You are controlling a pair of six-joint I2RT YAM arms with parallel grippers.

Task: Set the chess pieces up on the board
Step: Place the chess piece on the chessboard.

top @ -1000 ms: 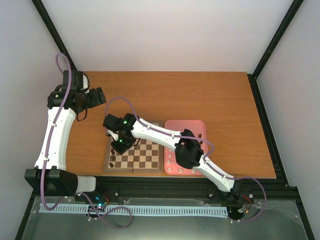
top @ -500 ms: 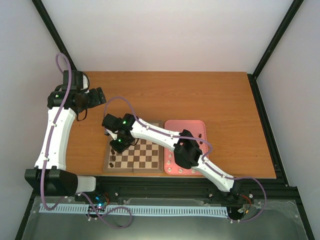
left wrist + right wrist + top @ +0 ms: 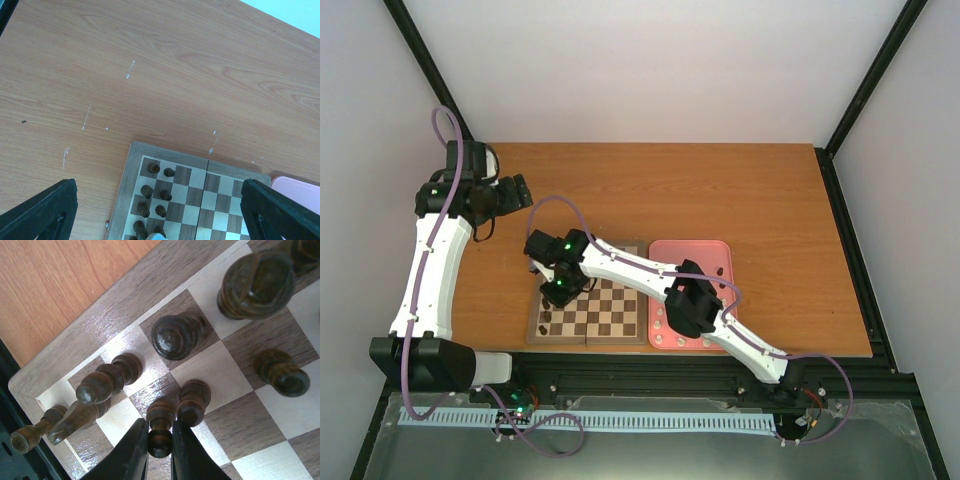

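Top external, right gripper, pawn, maybe leftward

the board lies on the table near its front edge, with the tray just beside it on the right and loose pieces in that tray. my right claw hangs over the board's left end, a finger on each side of one piece, which stands just beside a second piece among others near the board's corner. my left claw is behind and left of the board, well apart from it.
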